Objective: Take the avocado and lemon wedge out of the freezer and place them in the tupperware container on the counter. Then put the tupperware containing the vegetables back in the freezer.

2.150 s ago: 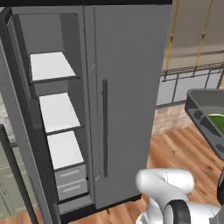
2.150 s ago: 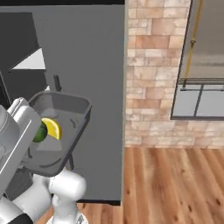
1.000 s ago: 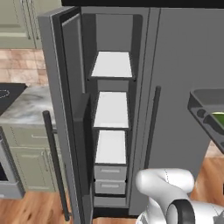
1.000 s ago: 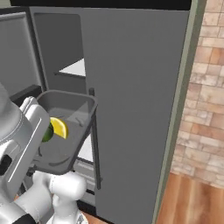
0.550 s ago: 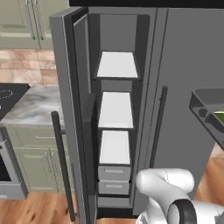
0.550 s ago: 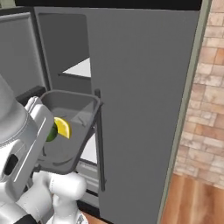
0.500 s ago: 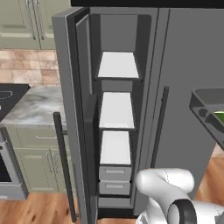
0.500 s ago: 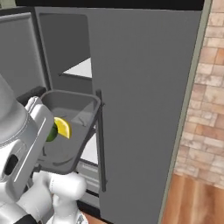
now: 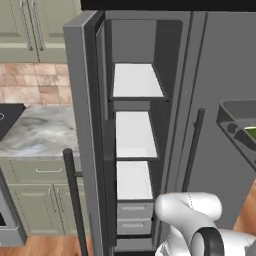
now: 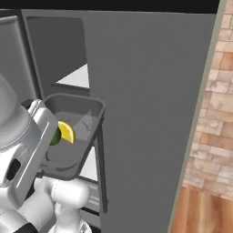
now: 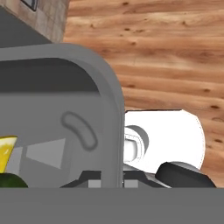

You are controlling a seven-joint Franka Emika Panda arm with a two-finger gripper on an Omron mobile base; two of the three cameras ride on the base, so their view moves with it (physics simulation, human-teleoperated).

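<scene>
Base has swung round so the open freezer (image 9: 132, 150) now sits dead ahead; fingers stay clamped on the tupperware container (image 10: 73, 141), avocado (image 10: 55, 136) and lemon wedge (image 10: 67, 132) inside, so shelving comes next.

A rendered home kitchen is showing here; a tall grey freezer (image 9: 150, 125) is standing open with white shelves (image 9: 136, 81) and grey drawers (image 9: 133, 210); to its left, a marbled stone surface (image 9: 40, 132) is sitting on olive-green cabinets (image 9: 42, 207); brick walling (image 10: 214, 104) and a wood-plank floor (image 11: 153, 48) are lying around it.
</scene>
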